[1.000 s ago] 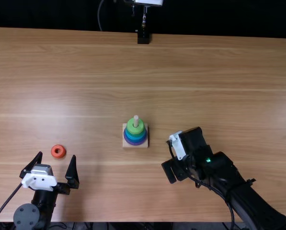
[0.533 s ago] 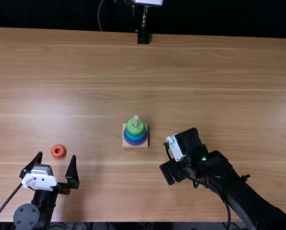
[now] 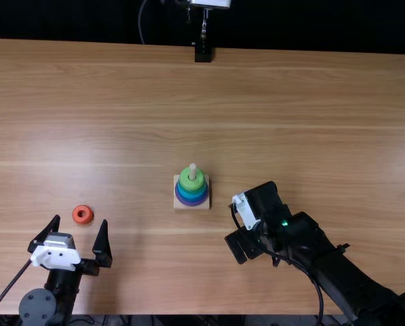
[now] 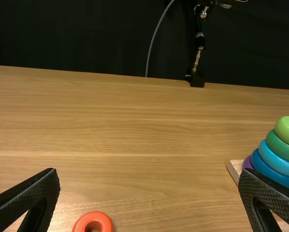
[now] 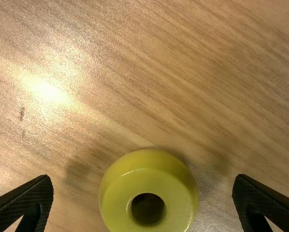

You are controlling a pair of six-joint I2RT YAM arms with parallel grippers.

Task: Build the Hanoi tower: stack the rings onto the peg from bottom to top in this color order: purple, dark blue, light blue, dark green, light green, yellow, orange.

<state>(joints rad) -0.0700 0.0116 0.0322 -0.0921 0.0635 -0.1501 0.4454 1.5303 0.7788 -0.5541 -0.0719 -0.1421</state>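
Right claw (image 3: pixel 249 221) shifted left, spread wide.

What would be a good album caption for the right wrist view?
A yellow ring lies on the wooden table between the open fingers of the right gripper.

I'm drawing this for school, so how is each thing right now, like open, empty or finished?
Tower: unfinished, five rings on
Peg: upright, tip bare
Orange ring: lying flat, off the peg
Yellow ring: lying flat, not gripped
Left gripper: jaws open, empty
Right gripper: jaws open, empty
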